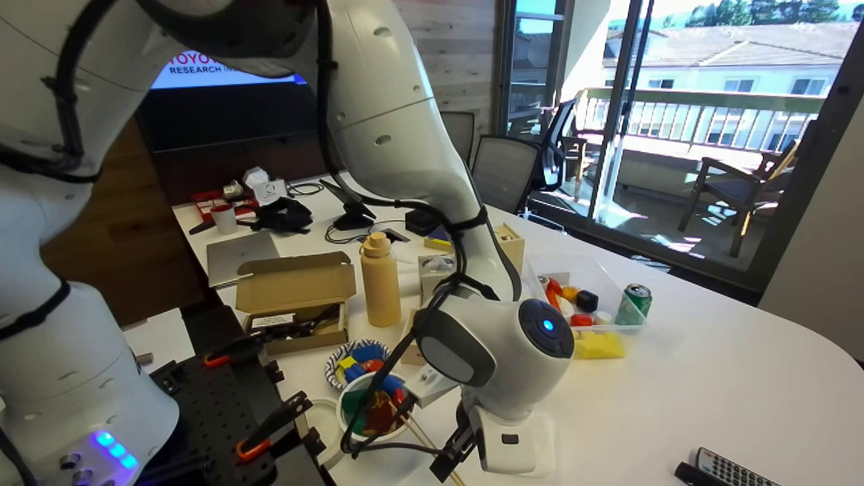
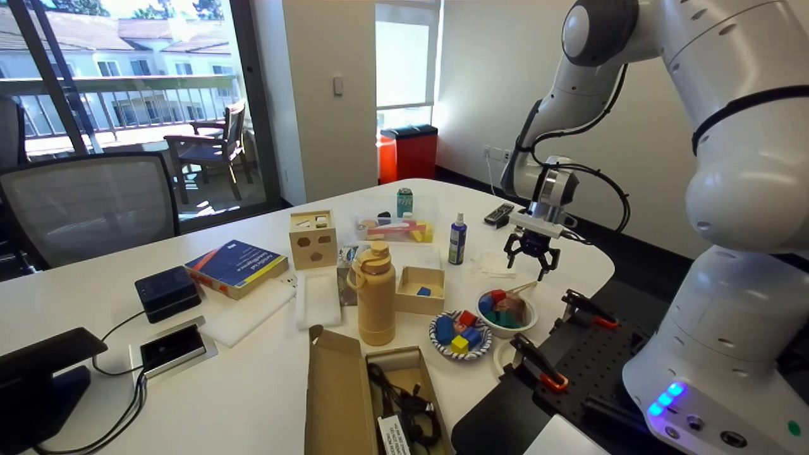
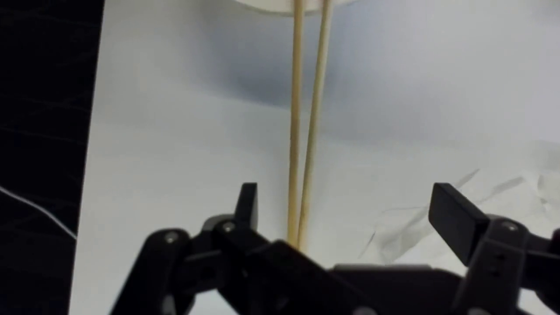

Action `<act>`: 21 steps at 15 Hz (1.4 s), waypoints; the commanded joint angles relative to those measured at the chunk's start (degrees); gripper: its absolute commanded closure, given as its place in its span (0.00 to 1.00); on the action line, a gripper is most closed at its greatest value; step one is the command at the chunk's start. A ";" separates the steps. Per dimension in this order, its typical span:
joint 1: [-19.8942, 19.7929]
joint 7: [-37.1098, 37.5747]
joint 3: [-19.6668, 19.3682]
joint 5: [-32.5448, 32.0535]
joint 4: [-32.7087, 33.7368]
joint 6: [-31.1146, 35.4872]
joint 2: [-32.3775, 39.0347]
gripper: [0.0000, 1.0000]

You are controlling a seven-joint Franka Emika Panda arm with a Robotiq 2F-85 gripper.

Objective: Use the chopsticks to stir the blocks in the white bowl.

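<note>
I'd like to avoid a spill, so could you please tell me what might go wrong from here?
In the wrist view, the chopsticks appear off-centre relative to the open gripper, so closing may knock them aside. They spread apart toward the white bowl and could twist while stirring. Blocks crowd that bowl, so stirring might spill some.

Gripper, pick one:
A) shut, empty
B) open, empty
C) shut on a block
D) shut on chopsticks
B: in the wrist view the gripper has its fingers wide apart, with a gap on either side of the chopsticks.
</note>
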 commanded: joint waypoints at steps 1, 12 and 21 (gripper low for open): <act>0.13 4.33 -0.58 -0.55 3.27 -0.66 3.62 0.00; 0.13 8.12 -4.12 -0.97 2.56 -0.10 4.18 0.00; 0.69 8.34 -2.81 -1.18 4.13 -0.31 6.46 0.00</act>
